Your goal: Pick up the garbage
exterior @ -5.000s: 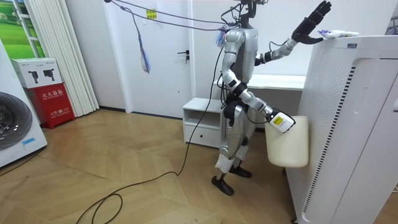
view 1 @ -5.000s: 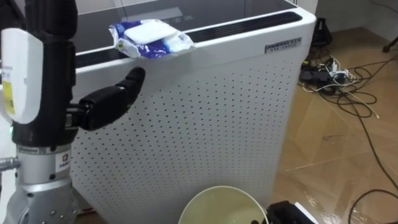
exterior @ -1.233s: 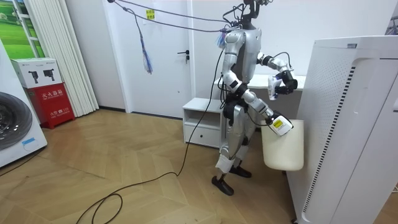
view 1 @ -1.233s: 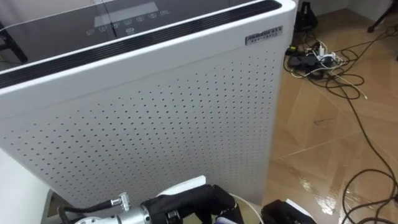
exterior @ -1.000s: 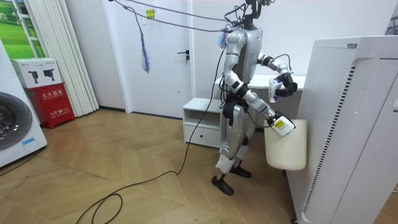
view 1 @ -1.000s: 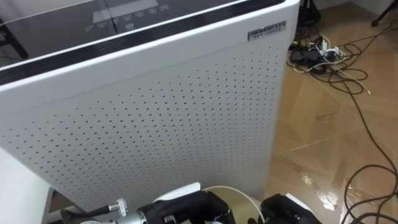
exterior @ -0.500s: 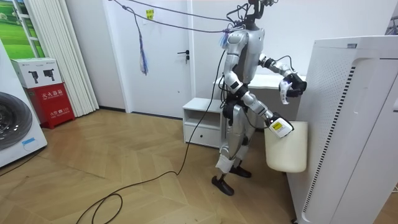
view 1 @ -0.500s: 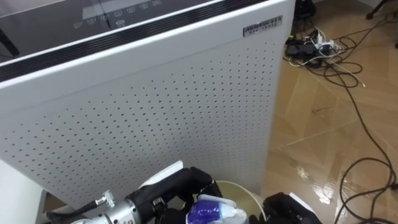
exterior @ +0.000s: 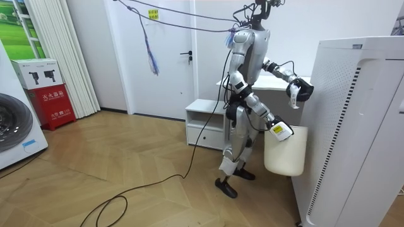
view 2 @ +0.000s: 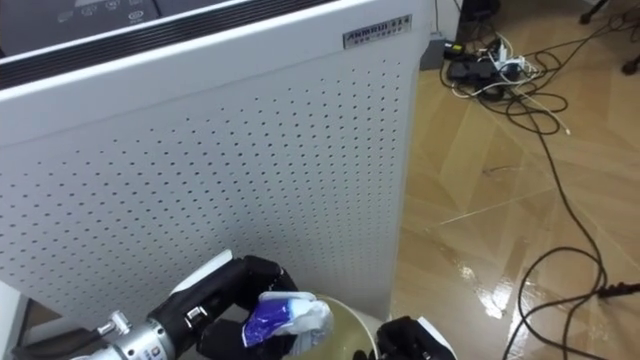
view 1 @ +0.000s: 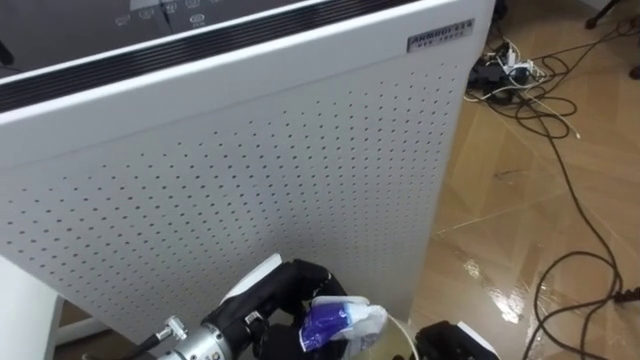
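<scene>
Left hand (view 1: 280,300): bottom centre of the eye views, dark fingers curled round the packet and gripping it.
Packet (view 1: 335,325): crumpled blue-and-white wrapper in the left hand's grasp, just above the bin's rim.
Bin (view 1: 398,338): cream; a curve of rim at the bottom edge of the eye views. In the room view, hanging at the end of the lowered right arm, close against the appliance's side.
Right hand (view 1: 455,342): dark shape at the bottom edge, right of centre, just beside the bin's rim — closed, holding the bin.
Appliance (view 1: 250,170): tall white cabinet with a perforated front and a dark top panel, across the upper left and middle of the eye views.
Floor (view 1: 540,220): glossy wood on the right side.
Cables (view 1: 520,75): dark and white tangle in the upper right corner, one long lead trailing down the right edge.
Stance: upright, facing the appliance at the room view's right — a low white cabinet (exterior: 205,123) behind the legs.
</scene>
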Controlling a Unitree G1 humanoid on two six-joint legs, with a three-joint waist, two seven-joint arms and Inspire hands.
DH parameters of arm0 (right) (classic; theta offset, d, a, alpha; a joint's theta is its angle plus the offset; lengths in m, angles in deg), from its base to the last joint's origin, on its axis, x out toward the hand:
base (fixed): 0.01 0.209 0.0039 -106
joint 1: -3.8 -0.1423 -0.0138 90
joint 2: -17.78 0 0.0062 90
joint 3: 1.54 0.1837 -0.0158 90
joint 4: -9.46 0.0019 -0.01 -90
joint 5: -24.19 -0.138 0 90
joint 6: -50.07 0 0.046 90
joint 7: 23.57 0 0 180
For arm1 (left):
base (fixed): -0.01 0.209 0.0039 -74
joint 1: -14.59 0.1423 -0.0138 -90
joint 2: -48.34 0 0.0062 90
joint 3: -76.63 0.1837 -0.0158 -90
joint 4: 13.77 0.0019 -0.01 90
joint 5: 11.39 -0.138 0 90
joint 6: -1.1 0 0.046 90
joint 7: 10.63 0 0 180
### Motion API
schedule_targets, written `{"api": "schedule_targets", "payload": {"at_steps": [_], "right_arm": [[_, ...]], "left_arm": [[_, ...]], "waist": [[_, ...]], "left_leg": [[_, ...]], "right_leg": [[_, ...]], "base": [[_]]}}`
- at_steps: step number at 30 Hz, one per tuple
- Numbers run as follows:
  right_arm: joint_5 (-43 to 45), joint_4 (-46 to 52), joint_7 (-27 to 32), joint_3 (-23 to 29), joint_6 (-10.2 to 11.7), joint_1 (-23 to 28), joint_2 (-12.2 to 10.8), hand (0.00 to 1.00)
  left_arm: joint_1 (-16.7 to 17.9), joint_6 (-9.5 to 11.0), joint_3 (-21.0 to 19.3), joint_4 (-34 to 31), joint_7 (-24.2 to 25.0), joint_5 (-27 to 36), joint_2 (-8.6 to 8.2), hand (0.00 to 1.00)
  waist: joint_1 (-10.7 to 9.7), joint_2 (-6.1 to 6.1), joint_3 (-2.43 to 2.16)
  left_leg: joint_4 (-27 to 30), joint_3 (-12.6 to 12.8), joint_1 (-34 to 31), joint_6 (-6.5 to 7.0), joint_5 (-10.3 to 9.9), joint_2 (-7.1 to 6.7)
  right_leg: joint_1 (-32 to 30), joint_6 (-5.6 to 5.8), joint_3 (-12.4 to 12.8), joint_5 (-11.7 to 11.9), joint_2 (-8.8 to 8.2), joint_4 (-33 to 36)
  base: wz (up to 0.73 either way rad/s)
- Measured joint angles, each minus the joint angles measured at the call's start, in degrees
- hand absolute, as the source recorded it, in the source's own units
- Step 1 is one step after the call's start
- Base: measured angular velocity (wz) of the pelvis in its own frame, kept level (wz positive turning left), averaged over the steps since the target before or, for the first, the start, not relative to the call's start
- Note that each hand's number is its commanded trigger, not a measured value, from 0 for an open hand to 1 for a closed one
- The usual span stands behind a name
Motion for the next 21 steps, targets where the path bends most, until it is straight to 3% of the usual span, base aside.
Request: {"api": "schedule_targets", "payload": {"at_steps": [3, 14, 18, 21], "right_arm": [[-0.01, -0.12, -0.01, -0.02, 0.01, 0.43, -0.17, 1.00], [0.00, -0.25, 0.02, -0.15, 0.07, 0.92, -0.31, 1.00], [-0.28, -0.58, -0.24, -0.15, 0.15, 0.92, -0.44, 1.00], [-0.25, -0.97, -0.43, -0.14, 0.14, 0.92, -0.40, 1.00]], "left_arm": [[0.00, 0.01, 0.22, 0.00, -0.02, 0.00, -0.37, 0.00], [0.04, 0.37, 1.21, 0.04, -0.14, 0.01, -1.13, 0.00], [0.08, 1.31, 2.27, 2.72, -0.02, 0.16, -1.30, 0.00], [0.42, 1.26, 3.37, 3.42, 0.70, 0.19, -1.30, 0.00]], "waist": [[-0.04, 0.02, -0.11], [-0.01, -0.05, -0.17], [-0.05, -0.38, -0.55], [-0.02, -0.42, -0.53]], "left_leg": [[0.09, 0.00, 0.04, 0.00, 0.00, 0.00], [0.50, 0.06, 0.12, 0.03, 0.02, -0.01], [0.57, 0.11, 0.34, 0.03, 0.02, 0.03], [0.63, 0.11, 0.28, 0.04, 0.02, 0.02]], "right_leg": [[-0.01, -0.01, -0.02, 0.00, 0.02, 0.12], [-0.05, -0.01, 0.00, 0.00, -0.02, 0.18], [0.03, -0.01, 0.08, 0.00, -0.01, 0.22], [-0.08, -0.01, 0.10, 0.00, -0.10, 0.34]], "base": [[0.00], [0.00], [0.00], [0.00]]}}
